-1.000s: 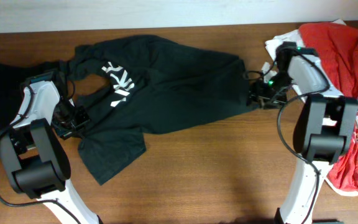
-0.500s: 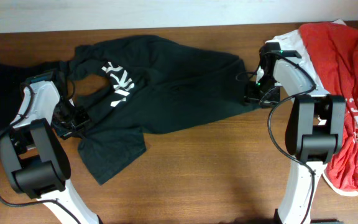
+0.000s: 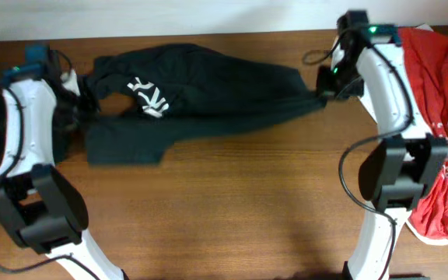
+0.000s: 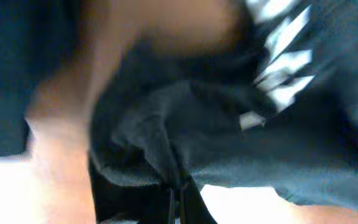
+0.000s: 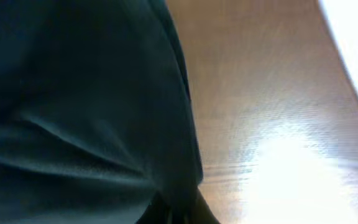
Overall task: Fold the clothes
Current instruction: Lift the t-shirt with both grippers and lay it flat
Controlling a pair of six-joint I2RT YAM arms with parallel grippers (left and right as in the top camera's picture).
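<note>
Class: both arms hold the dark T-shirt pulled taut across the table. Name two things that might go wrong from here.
The right tool grips only a thin corner of the T-shirt; it may slip free. The cloth bunches near the left tool, so creases might get folded in.

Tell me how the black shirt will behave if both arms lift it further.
Probably floppy: the black shirt sags and creases between the left gripper and right gripper rather than spanning flat. Likely light, since thin pinches bunch it easily. Its lower flap lies on the table, so it may drag and fold over.
</note>
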